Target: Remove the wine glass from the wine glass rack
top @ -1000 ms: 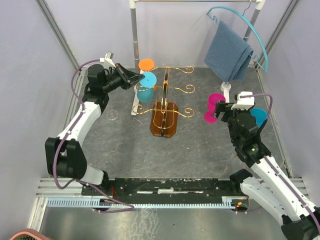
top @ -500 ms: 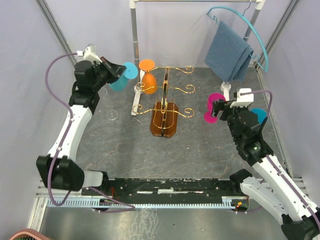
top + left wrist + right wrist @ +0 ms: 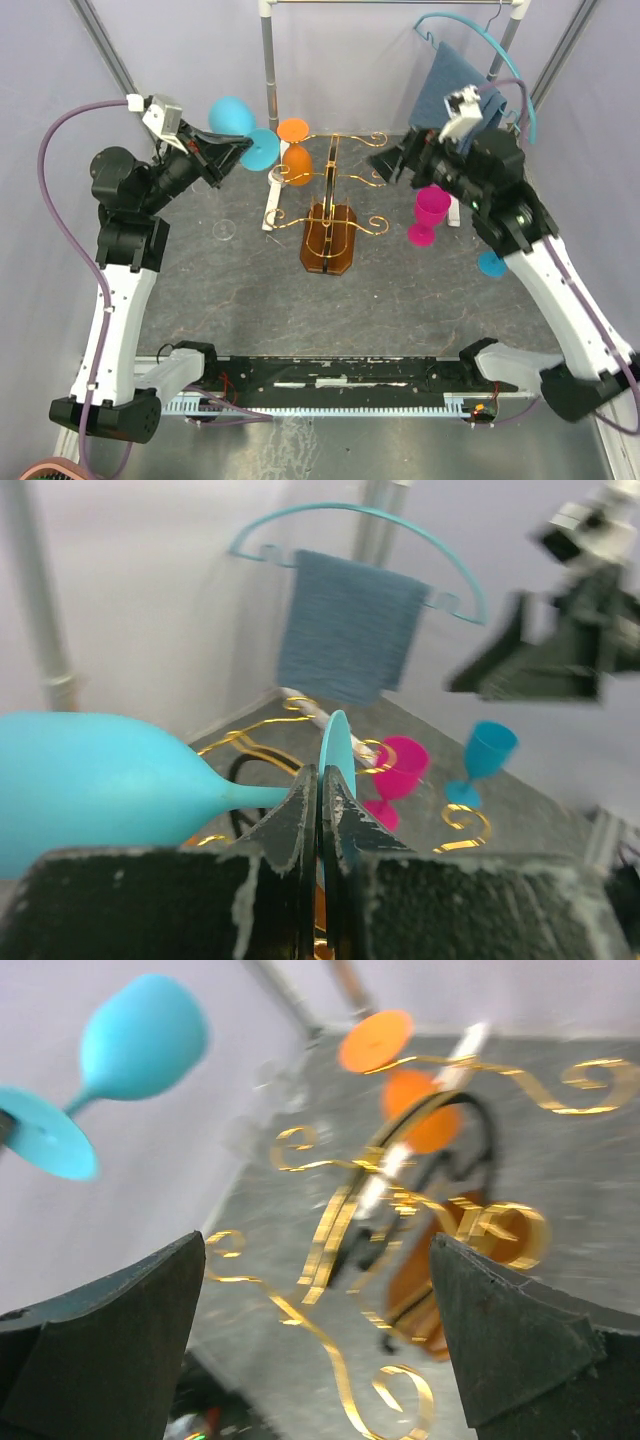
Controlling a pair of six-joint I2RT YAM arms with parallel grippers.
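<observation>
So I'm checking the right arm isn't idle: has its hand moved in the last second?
Yes. The right hand has swung up and left, from beside the magenta glass toward the wine glass rack.

The surface is a dark grey, mottled sheet, and near its middle stands the wine glass rack on a glossy brown eight-sided wooden base. A short white bar lies just left of that base, and farther left sits a small clear glass piece, too faint to tell apart. To the right a magenta wine glass stands on its foot near the towel stand's white foot, with a partly hidden teal wine glass beyond it.
</observation>
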